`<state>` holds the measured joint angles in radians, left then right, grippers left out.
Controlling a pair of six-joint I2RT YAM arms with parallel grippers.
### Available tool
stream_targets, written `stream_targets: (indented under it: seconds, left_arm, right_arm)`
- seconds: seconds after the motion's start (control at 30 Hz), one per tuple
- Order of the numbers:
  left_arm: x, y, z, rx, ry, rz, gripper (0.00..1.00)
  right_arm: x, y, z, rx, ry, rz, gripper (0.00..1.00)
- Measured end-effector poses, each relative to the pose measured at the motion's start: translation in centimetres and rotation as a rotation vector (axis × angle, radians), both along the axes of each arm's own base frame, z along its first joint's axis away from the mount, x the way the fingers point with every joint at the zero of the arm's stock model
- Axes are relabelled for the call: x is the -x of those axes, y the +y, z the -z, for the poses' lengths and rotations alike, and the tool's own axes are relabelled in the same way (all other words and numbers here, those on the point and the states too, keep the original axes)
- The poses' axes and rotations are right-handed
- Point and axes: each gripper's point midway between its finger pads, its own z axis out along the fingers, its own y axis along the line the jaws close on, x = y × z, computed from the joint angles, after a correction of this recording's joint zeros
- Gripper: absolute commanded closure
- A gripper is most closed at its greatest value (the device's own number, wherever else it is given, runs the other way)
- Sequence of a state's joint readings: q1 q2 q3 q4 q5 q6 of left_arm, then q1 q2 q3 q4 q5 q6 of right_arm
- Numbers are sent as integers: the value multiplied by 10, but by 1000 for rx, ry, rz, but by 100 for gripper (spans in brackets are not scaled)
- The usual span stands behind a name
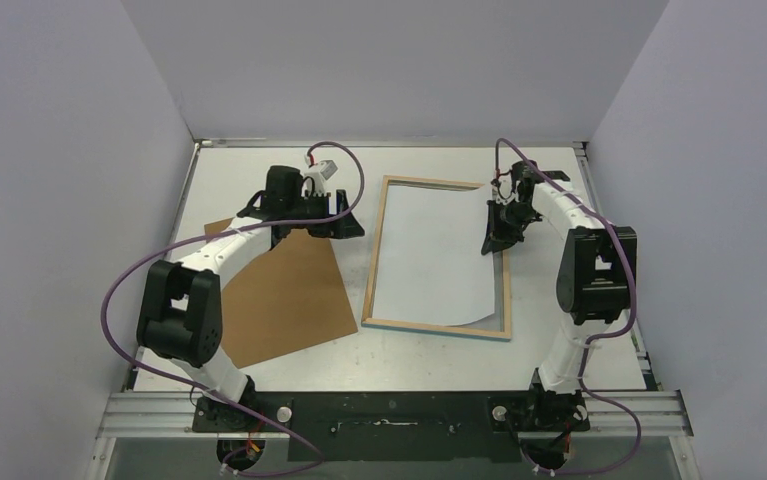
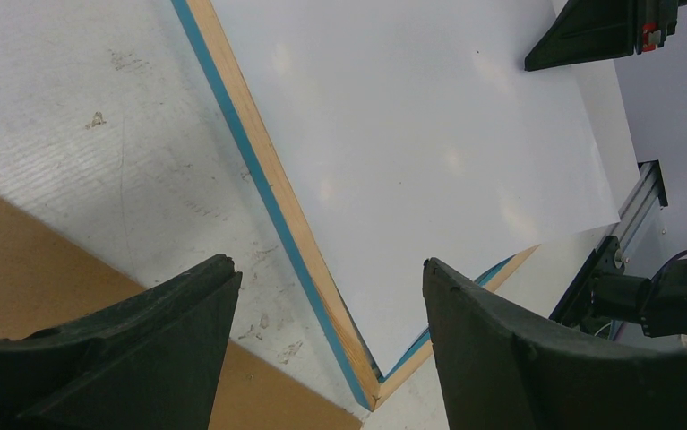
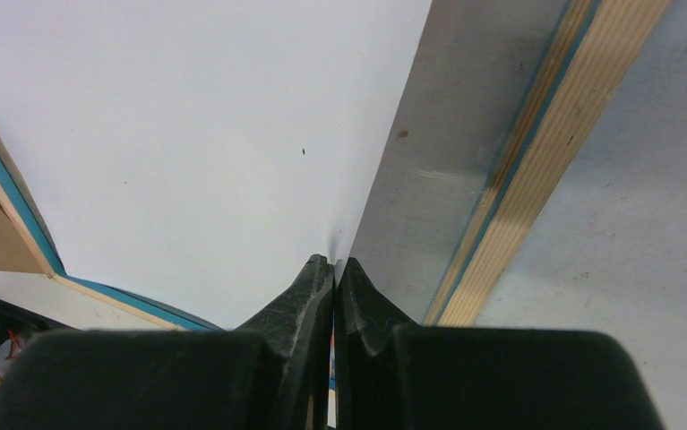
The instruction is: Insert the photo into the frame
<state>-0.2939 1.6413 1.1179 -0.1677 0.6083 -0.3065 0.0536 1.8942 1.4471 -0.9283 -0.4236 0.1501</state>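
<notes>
The frame point(image 1: 375, 255) lies flat mid-table, its wood back rails up and a blue edge showing point(image 2: 263, 179) point(image 3: 545, 152). The photo point(image 1: 429, 260) rests inside it, white back up point(image 2: 411, 134) point(image 3: 187, 134). My right gripper point(image 1: 497, 238) point(image 3: 334, 264) is shut on the photo's right edge, which is raised off the clear pane point(image 3: 438, 179). The right gripper point(image 2: 590, 31) also shows in the left wrist view. My left gripper point(image 1: 356, 222) point(image 2: 329, 262) hangs open and empty just left of the frame's left rail.
A brown backing board point(image 1: 289, 300) point(image 2: 17, 269) lies on the table left of the frame, partly under the left arm. Grey walls close in the table on three sides. A metal rail point(image 1: 584, 170) runs along the right edge.
</notes>
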Motion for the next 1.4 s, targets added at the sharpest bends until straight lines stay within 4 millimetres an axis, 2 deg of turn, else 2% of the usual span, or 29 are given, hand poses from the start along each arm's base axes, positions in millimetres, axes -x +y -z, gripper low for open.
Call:
stream_targets:
  seconds: [0.5,1.23,1.4]
  left_arm:
    - [1,-1,4,3,15,9,27]
    - [2,-2,4,7,15,16,27]
    - [2,-2,4,6,14,17,27]
  right_arm:
    - [-3,6,4,-14,10,74,98]
    - [0,-2,13,59,15,76,96]
    - [2,-5,16,78,17,79,87]
